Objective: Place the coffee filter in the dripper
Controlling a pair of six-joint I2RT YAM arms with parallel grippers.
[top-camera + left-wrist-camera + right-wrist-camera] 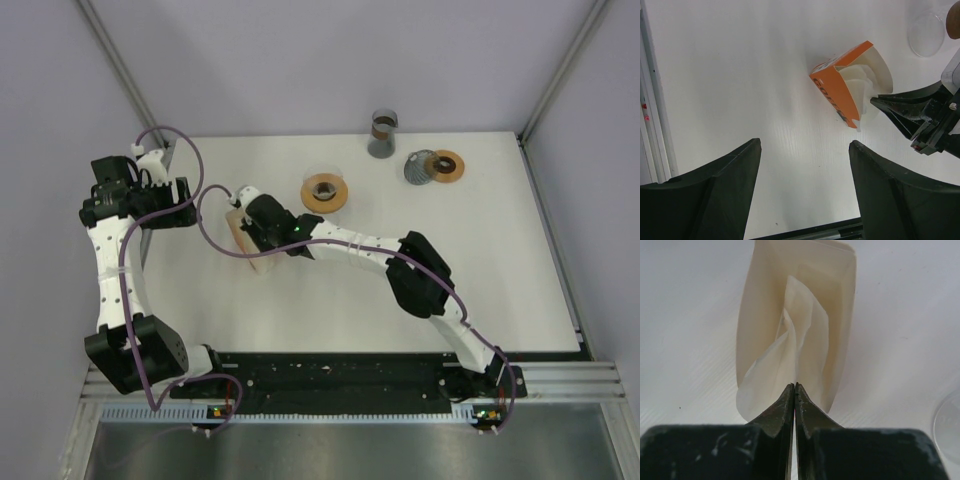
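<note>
Right wrist view: right gripper (794,386) pinched together on the filter (801,325) edge inside the box (754,315); left gripper (805,145) hangs apart over the worktop (740,75).

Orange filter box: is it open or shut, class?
Open. In the left wrist view, the orange filter box lies on its side, its end gaping, and the right gripper pinches a coffee filter at its mouth.
</note>
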